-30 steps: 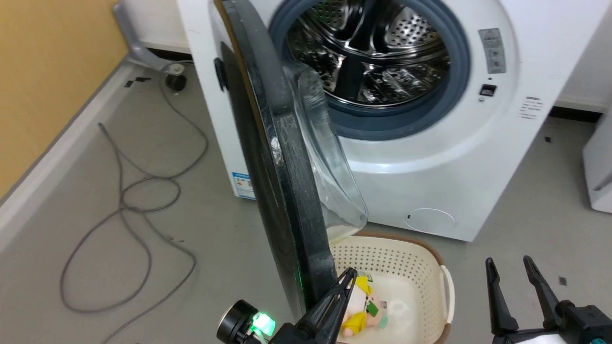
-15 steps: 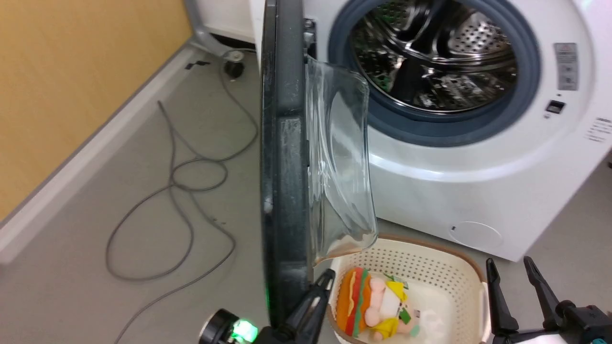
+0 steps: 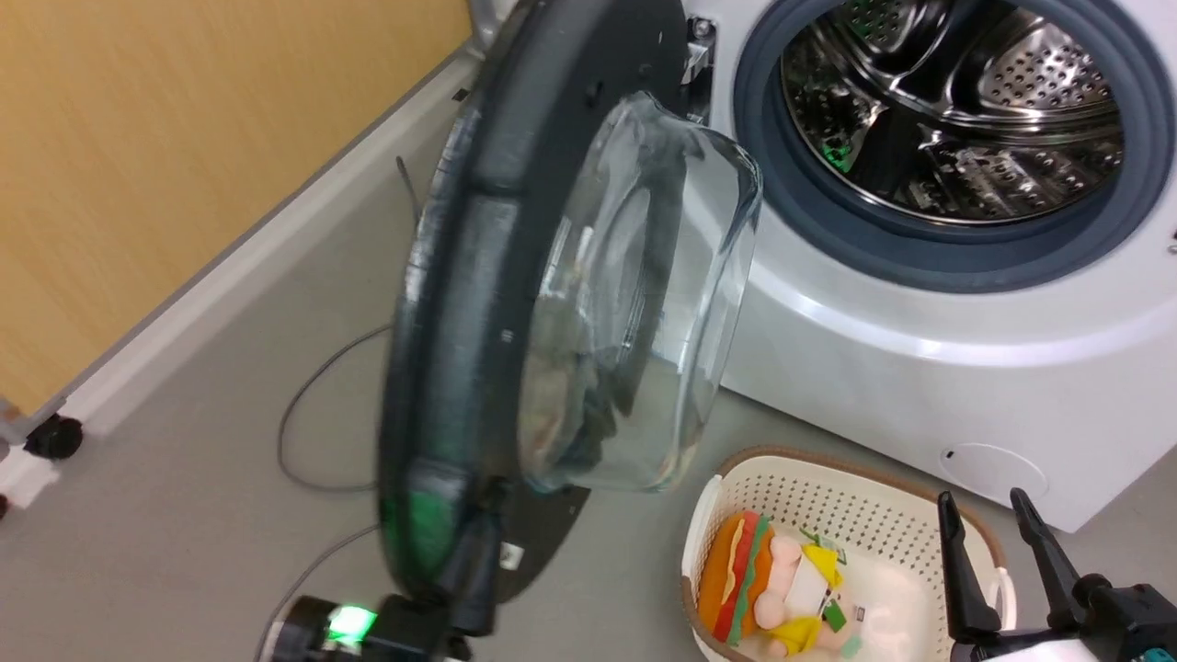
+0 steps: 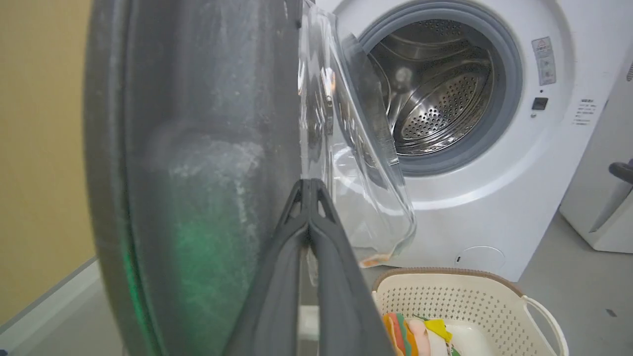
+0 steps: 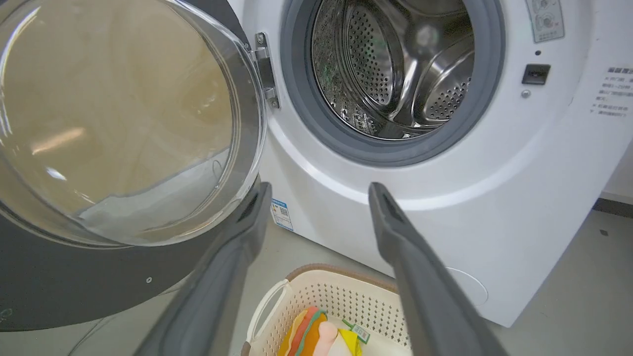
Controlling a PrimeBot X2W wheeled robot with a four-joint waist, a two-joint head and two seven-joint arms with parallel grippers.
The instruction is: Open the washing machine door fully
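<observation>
Black-rimmed washing machine door (image 3: 460,303) hangs well out from the washing machine (image 3: 919,368), hinged on the opening's left side, with its glass bowl (image 3: 644,303) turned toward you and the steel drum (image 3: 956,110) fully exposed. L gripper (image 3: 487,510) sits low at the door's bottom edge. In the wrist view its fingers (image 4: 287,267) are pressed together w/ nothing between them, tips set where the inner rim meets the bowl. That looks like a closed-tip push, not a grasp, tho contact is blurred in the head view. R gripper (image 3: 982,504) idles w/ fingers apart above the laundry basket (image 3: 828,492), which holds a burger plush (image 3: 736,588). You're mid-swing, prob. past halfway, not at the stop yet imo. Next: push left toward the yellow wall (image 3: 184,138), curving w/ the hinge (image 5: 264,69) arc so the tips don't slide off the glossy face. Ease off as the door nears the wall.
</observation>
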